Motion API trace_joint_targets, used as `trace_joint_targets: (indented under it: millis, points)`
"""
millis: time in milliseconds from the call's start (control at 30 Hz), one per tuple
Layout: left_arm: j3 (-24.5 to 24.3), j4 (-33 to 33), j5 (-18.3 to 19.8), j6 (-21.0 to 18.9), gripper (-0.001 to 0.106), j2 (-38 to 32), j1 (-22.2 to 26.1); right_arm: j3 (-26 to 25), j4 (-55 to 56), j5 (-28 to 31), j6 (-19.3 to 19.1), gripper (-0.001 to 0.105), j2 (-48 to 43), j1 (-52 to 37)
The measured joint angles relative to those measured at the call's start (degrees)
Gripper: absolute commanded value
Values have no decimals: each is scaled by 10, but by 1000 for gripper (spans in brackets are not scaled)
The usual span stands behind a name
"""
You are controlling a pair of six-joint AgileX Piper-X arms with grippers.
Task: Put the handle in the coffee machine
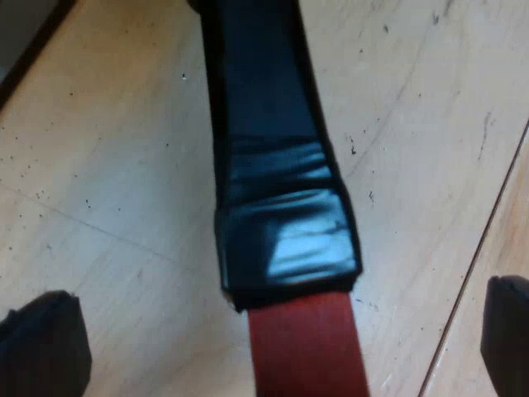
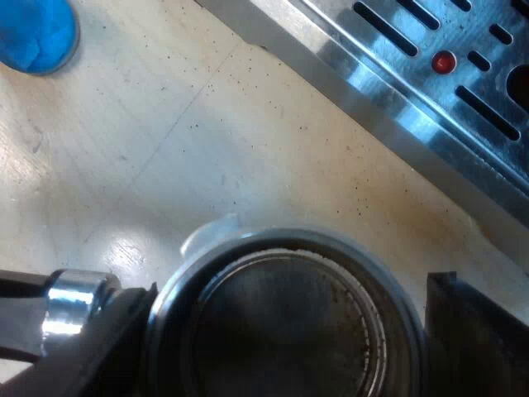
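Over the pale wooden table (image 2: 165, 149), just beside the front of the espresso machine (image 2: 388, 91), the metal holder (image 2: 281, 322) sits between the two black fingers of the right gripper (image 2: 293, 331). The fingers are closed in against opposite sides of its round basket rim, so the gripper has hold of it. I cannot tell whether the holder rests on the wood or hangs just above it. The machine's slotted steel drip tray (image 2: 463, 99), with a small red dot on it, lies near the basket, and a blue tamper (image 2: 33, 33) stands well apart on the table. The holder's dark handle (image 1: 264, 124) runs out to its red end (image 1: 306, 347), and the left gripper (image 1: 273, 335) hovers there with its fingers spread wide, one on each side of the red end, touching nothing.
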Motion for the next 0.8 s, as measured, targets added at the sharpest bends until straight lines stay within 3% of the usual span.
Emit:
trace_joint_targets:
  millis: [367, 800]
  points:
    - [0, -35, -3, 0, 98, 18, 0, 0, 16, 0, 17, 0, 0, -6]
    - [22, -129, 16, 0, 98, 19, 0, 0, 56, -10, 28, 0, -41, -52]
